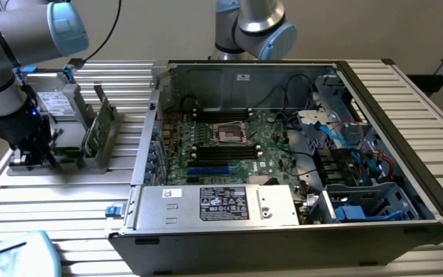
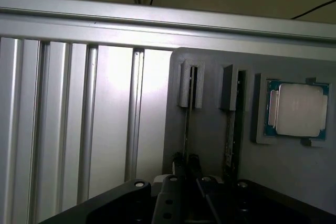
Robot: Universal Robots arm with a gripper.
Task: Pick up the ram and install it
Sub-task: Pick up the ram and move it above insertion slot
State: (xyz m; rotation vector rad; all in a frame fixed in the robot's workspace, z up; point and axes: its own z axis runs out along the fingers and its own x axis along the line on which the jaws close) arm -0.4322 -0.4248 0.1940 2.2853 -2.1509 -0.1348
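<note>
In the wrist view the ram [image 2: 187, 121] stands on edge in one slot of a grey holder [image 2: 207, 135], seen as a thin dark line. My gripper [image 2: 187, 167] is shut on its near end, one black finger on each side. A second stick [image 2: 231, 129] stands in the neighbouring slot. In the exterior view my gripper [image 1: 35, 154] is down at the holder [image 1: 67, 158] on the exterior view's left, with a green stick [image 1: 98, 124] upright beside it. The open computer case holds the green motherboard [image 1: 244, 141] with black slots [image 1: 225, 151].
A square silver processor [image 2: 296, 109] lies in the holder beside the sticks. The case walls [image 1: 148, 138] rise between holder and motherboard. A silver power supply [image 1: 217, 205] sits at the case front. A second arm [image 1: 252, 29] stands behind the case. The slatted aluminium table [image 1: 60, 202] surrounds everything.
</note>
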